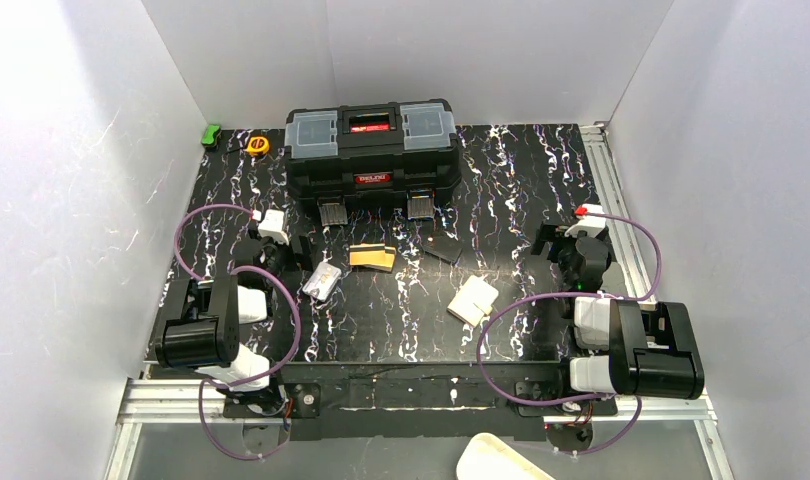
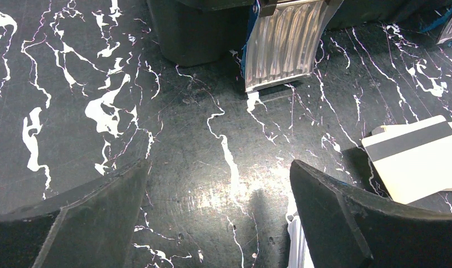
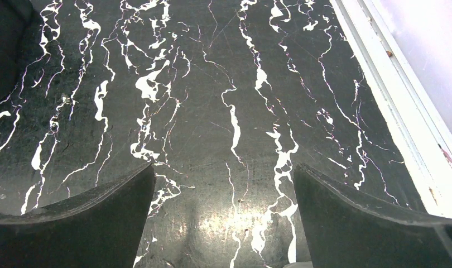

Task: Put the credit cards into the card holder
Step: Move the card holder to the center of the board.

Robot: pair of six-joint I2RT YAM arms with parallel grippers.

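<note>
The credit cards (image 1: 371, 257), a small tan-gold stack, lie on the black marbled table in front of the toolbox. In the left wrist view the credit cards (image 2: 422, 162) show pale at the right edge, with a dark stripe across the top one. The beige card holder (image 1: 473, 300) lies folded to their right, nearer the arms. My left gripper (image 1: 289, 250) (image 2: 219, 167) hovers open left of the cards, with only bare table between its fingers. My right gripper (image 1: 561, 243) (image 3: 224, 170) is open over bare table at the right, away from both.
A big black toolbox (image 1: 371, 152) stands at the back, its metal latch (image 2: 285, 47) hanging down. A silvery flat item (image 1: 323, 282) lies by my left gripper, a thin dark strip (image 1: 443, 253) right of the cards. Tape measure (image 1: 258, 145), green object (image 1: 212, 135), right-hand rail (image 3: 391, 106).
</note>
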